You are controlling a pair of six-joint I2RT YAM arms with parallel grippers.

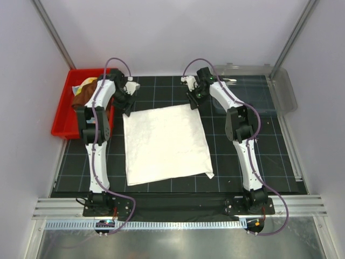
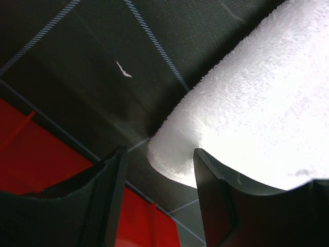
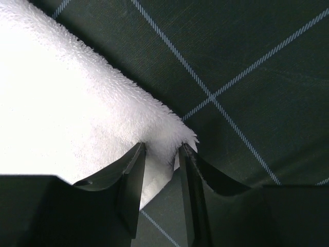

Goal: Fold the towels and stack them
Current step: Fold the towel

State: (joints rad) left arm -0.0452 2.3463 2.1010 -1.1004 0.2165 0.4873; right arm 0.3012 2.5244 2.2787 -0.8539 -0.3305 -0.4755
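Black grid mat (image 1: 161,91) underneath everything. Spread flat across its middle, the white towel (image 1: 164,143), near edge a little skewed, one small flap poking out at the near right corner. At far left, on the mat, a red bin (image 1: 60,121) with a rust-brown towel (image 1: 82,98) and a yellow towel (image 1: 89,82) bunched inside, waiting. A light-blue one shows there too.

Step in hand, by the look of it: taking both far corners for the first fold. Best done by pinching each corner well in from the tip, through the full thickness of the pile. Lift both together and level, then carry toward the near edge without dragging the cloth. Match corner to corner before letting go.

Left gripper (image 2: 159,154): down at the far left corner, jaws wide apart, the rounded corner lying between them against the right-hand finger (image 2: 216,200), nothing pinched.

Right gripper (image 3: 162,152): low over the far right corner, jaws only a narrow gap apart, the frayed tip showing between them, no firm pinch evident.
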